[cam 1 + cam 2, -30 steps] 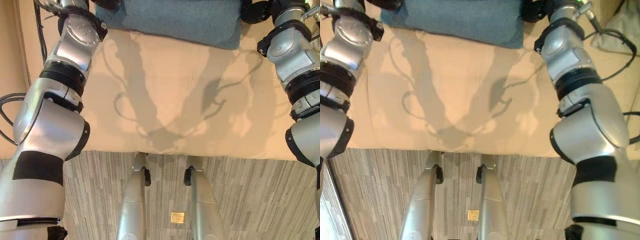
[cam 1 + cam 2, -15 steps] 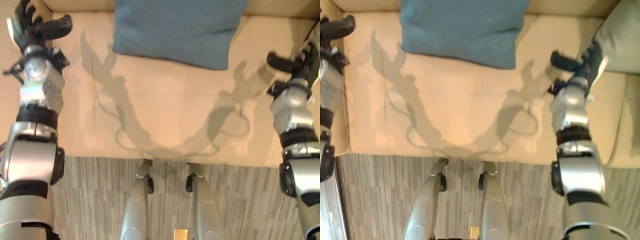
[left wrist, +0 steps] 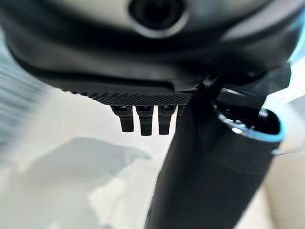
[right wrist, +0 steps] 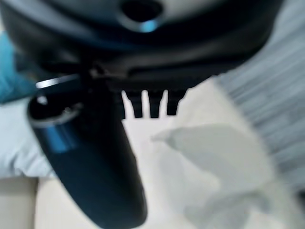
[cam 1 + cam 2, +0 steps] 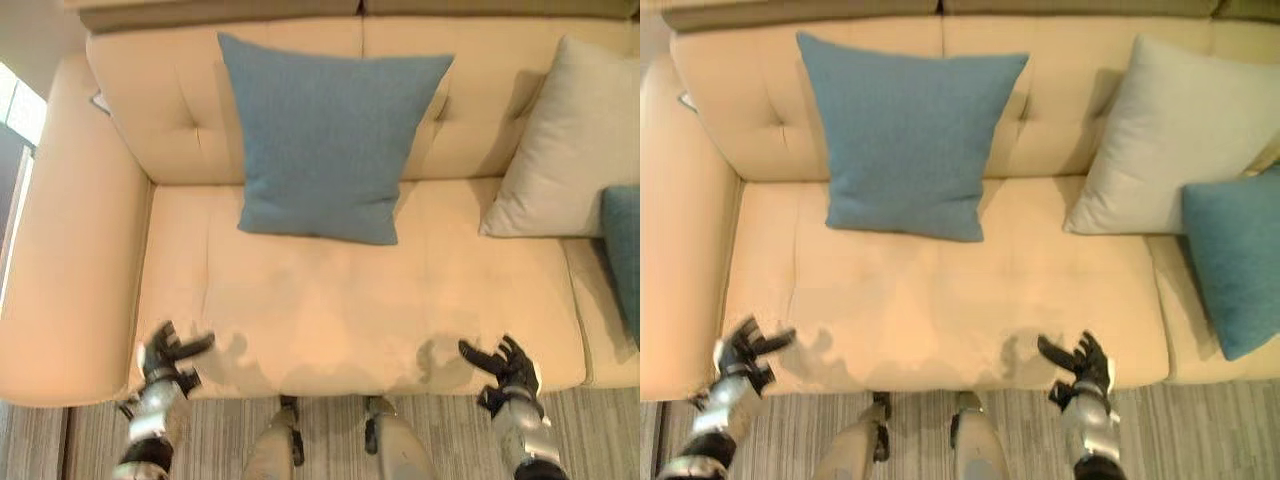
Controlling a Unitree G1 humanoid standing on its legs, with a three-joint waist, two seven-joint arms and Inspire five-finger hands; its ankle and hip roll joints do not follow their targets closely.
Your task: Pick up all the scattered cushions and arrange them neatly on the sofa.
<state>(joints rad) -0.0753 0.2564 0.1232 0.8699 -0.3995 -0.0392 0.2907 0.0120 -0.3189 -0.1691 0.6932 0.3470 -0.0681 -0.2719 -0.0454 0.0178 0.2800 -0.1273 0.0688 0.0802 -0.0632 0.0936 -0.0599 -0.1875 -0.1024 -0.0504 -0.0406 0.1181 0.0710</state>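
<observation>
Floor: grey striped covering, nearest strip, in front of the sofa's front edge.
Left hand: at the sofa's front edge, toward the armrest end; fingers spread and relaxed, thumb out, holding nothing. Its wrist view shows straight fingers over the pale seat.
Right hand: at the sofa's front edge, toward the end away from the armrest; fingers splayed loose, grasping nothing. Its wrist view shows straight fingers above the seat.
Sofa: cream, tufted; bare seat cushion lies between the two hands and the cushions behind.
Armrest: wide, rounded, closes the sofa's left end.
Blue cushion: square, stands on the sofa seat, leaning back against the backrest, left of the sofa's middle; well apart from both hands.
Pale cushion: off-white, leans on the sofa backrest to the right of the blue cushion, apart from it, one corner tipped up.
Second blue cushion: on the sofa seat at its far right, just beside and partly in front of the pale cushion, tilted; cut by the view's edge.
</observation>
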